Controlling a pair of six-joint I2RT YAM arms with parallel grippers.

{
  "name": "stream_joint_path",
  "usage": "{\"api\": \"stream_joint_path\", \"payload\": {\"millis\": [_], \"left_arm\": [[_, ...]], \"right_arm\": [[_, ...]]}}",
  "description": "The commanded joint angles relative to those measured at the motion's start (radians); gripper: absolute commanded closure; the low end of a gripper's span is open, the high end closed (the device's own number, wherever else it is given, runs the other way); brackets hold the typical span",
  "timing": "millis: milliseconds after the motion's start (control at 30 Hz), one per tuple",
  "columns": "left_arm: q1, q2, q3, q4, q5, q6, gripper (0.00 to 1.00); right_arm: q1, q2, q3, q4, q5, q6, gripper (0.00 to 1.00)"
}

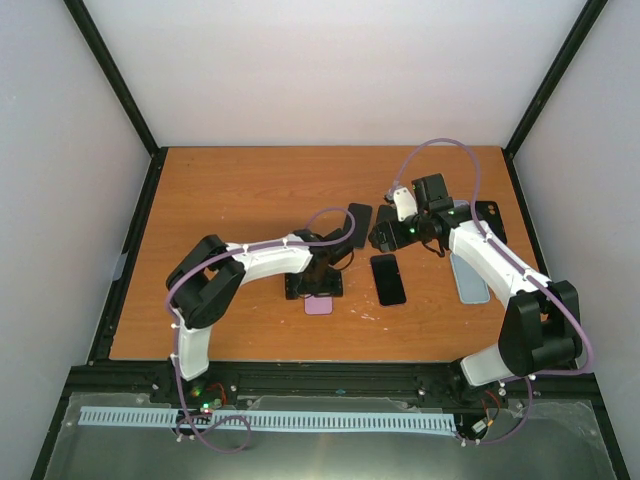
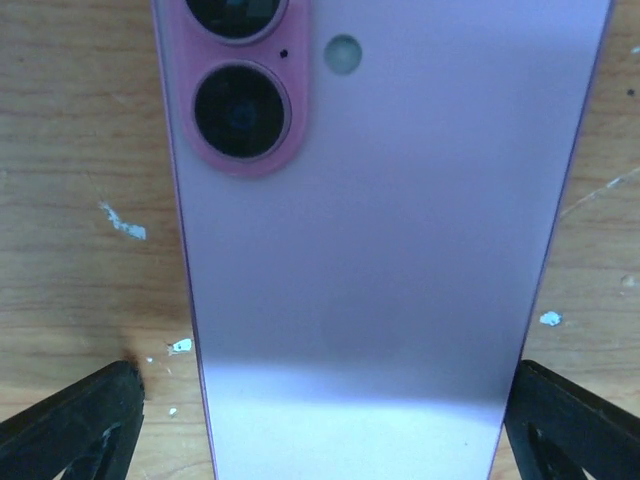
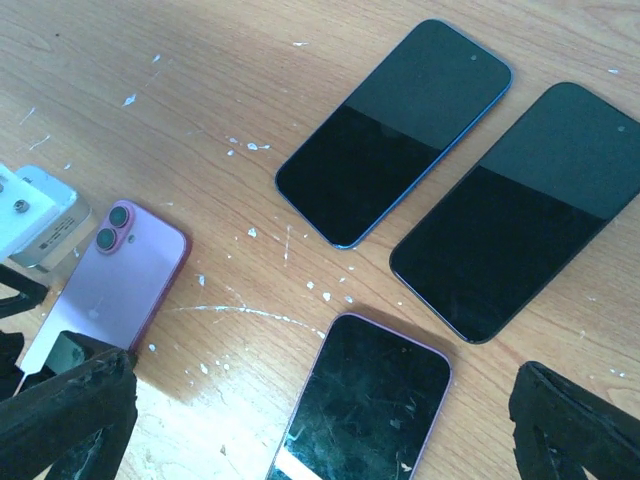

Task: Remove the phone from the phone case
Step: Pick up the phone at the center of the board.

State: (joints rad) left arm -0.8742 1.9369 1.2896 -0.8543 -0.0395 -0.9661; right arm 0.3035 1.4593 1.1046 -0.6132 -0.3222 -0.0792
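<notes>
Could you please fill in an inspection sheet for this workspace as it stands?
Surface: wooden tabletop, scuffed, with white flecks.
Job's things: pink phone lies flat, back up, lenses showing; whether a case is on it cannot be told.
Clutter: two dark phones side by side, screens up; a scuffed phone with a pink rim, screen up; a pale slab, phone or case, partly under the right arm.
Grippers: left gripper open, straddling the pink phone; right gripper open, holding nothing.
Cables: purple cable loops along each arm.
Surroundings: pale walls and a black frame.
</notes>
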Motion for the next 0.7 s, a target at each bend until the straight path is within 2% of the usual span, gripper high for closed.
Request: {"api": "stream_joint_path", "payload": {"millis": [0,300,400,500,667], "left_arm": [[-0.009,0.044,0.059,-0.038,0.011,-0.041,0.04],[0.001,0.157,0.199,-0.087,-0.025,0.012,0.13],[0.004,0.155,0.211,-0.080,-0.018,0.036,0.21],[0.004,0.145,0.207,-0.061,0.002,0.070,0.36],[0.010,0.161,0.235,-0.084,0.000,0.114,0.41]], "right_arm": [[-0.004,-0.002,-0.008,0.014,-0.028,-0.017,0.00],[-0.020,-0.018,-0.018,0.000,-0.064,-0.018,0.00],[-0.035,-0.032,-0.024,0.000,-0.047,-0.008,0.00],[-0.070,-0.037,-0.031,-0.002,-0.090,-0.001,0.00],[-0.138,-0.010,-0.030,-0.022,-0.157,0.001,0.00]]}}
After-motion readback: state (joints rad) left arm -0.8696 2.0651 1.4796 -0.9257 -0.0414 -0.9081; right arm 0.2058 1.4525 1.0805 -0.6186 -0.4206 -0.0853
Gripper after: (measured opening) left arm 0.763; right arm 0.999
